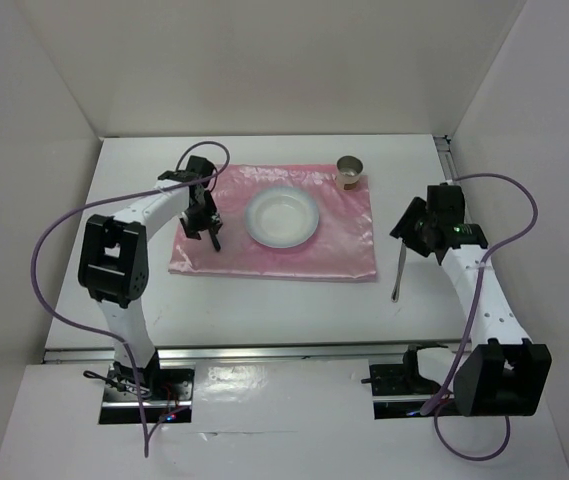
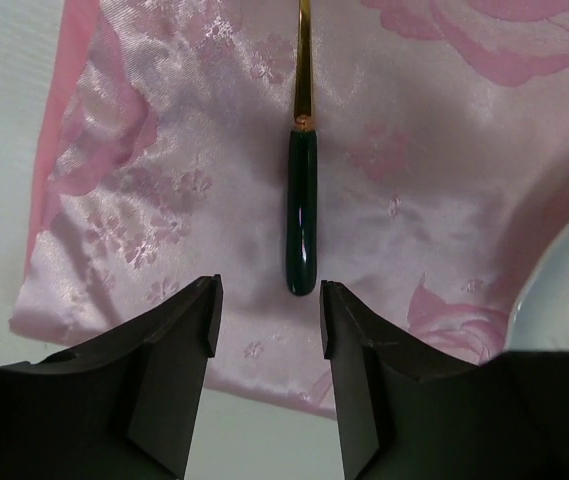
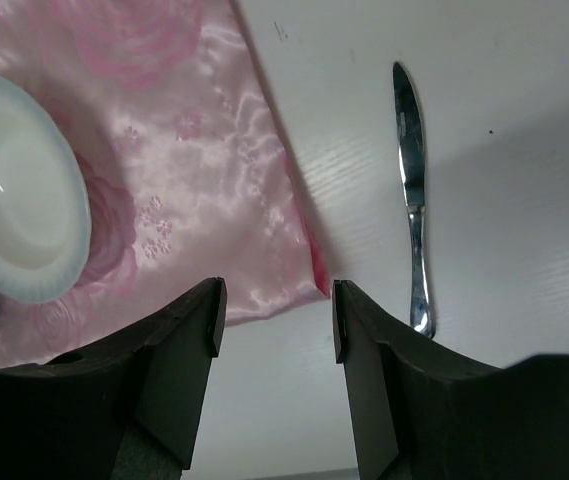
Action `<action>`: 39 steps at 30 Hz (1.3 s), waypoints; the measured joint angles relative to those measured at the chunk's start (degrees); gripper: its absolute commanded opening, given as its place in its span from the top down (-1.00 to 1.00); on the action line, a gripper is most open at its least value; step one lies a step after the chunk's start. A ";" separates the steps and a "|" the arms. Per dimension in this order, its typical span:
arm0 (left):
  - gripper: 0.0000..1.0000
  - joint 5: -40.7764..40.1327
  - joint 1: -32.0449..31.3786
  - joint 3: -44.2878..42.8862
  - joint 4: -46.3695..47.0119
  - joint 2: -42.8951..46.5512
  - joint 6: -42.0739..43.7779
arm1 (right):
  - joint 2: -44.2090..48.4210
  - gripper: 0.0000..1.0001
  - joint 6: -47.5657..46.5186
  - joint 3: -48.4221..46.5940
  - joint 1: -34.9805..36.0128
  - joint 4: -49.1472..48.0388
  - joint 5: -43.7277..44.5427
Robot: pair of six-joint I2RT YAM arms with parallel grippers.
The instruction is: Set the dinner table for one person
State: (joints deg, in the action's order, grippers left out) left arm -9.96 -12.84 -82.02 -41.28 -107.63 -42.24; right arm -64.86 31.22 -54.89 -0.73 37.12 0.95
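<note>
**mik:** ok, near to far, what's on the table [image 1: 264, 310]?

**jo:** The white table fills the floor of a white-walled booth, with a metal rail [image 1: 264, 352] along its near edge just past the arm bases. First thing out is a silver knife [image 1: 400, 270] on bare table. It's just right of the pink cloth [image 1: 334, 255] and not touching it. A white plate [image 1: 282, 218] sits mid-cloth, and a small metal cup [image 1: 349, 170] is at the cloth's far right corner.

**mik:** and the jaws?

**jo:** The right jaws are apart with nothing in them. They hang by the cloth's right edge, with the knife off to their right. The left jaws are apart and empty too, over the cloth's left side. A utensil with a dark green handle and gold stem [image 2: 302, 215] lies flat on the cloth just beyond their gap, left of the plate.
</note>
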 measured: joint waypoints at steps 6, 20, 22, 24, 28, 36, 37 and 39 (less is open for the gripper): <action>-0.10 0.17 0.00 -4.87 1.29 -6.58 -0.04 | -0.02 -0.17 -1.44 0.90 -2.69 0.83 -3.96; 0.11 -0.24 0.00 -7.15 1.84 -11.56 -0.02 | -0.33 -0.17 -2.67 1.33 -6.71 0.79 -7.76; 0.15 -0.26 0.00 -7.15 1.90 -11.56 -0.02 | -0.35 -0.17 -2.67 1.33 -6.71 0.72 -7.93; 0.27 -0.33 -0.11 -7.15 1.84 -11.65 -0.04 | -0.37 -0.17 -2.69 1.33 -6.71 0.68 -7.98; 0.64 -1.07 -0.42 -7.15 1.73 -11.65 -0.11 | -0.42 -0.17 -2.80 1.33 -6.71 0.66 -8.20; 1.00 -4.15 -3.10 -12.09 -1.57 -11.63 4.70 | -0.57 -0.17 -2.80 1.33 -6.71 0.63 -8.72; 1.00 -4.48 -3.52 -13.05 -1.75 -11.61 5.60 | -0.57 -0.17 -2.82 1.33 -6.71 0.66 -8.74; 1.00 -5.01 -4.26 -14.47 -1.84 -11.61 7.85 | -0.57 -0.19 -2.80 1.33 -6.71 0.63 -8.81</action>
State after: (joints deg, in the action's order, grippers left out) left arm -14.96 -17.10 -96.49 -43.11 -119.24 -34.39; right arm -65.43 28.42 -53.56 -7.44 37.76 -7.86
